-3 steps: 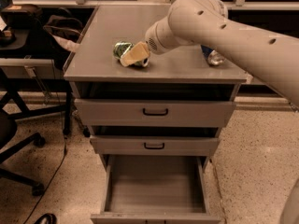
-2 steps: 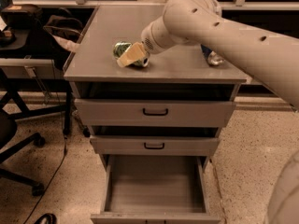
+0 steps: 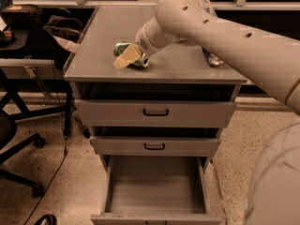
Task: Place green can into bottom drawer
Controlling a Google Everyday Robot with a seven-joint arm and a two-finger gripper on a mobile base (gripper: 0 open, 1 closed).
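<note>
The green can (image 3: 122, 48) lies on its side on the grey cabinet top (image 3: 154, 36), toward the front left. My gripper (image 3: 129, 57) is right at the can, its pale finger (image 3: 125, 58) laid across the can's front. The can's right end shows silver just below the wrist. The bottom drawer (image 3: 154, 184) is pulled open below, with a plain grey inside and nothing in it.
Two shallower drawers with black handles (image 3: 155, 112) sit above the open one. A blue can (image 3: 211, 57) lies on the top at the right, partly behind my arm. An office chair (image 3: 18, 139) and a desk stand at the left. Cables run on the floor.
My arm has shifted slightly left and up at the shoulder. The gripper stays at the green can, which has not moved from its spot.
</note>
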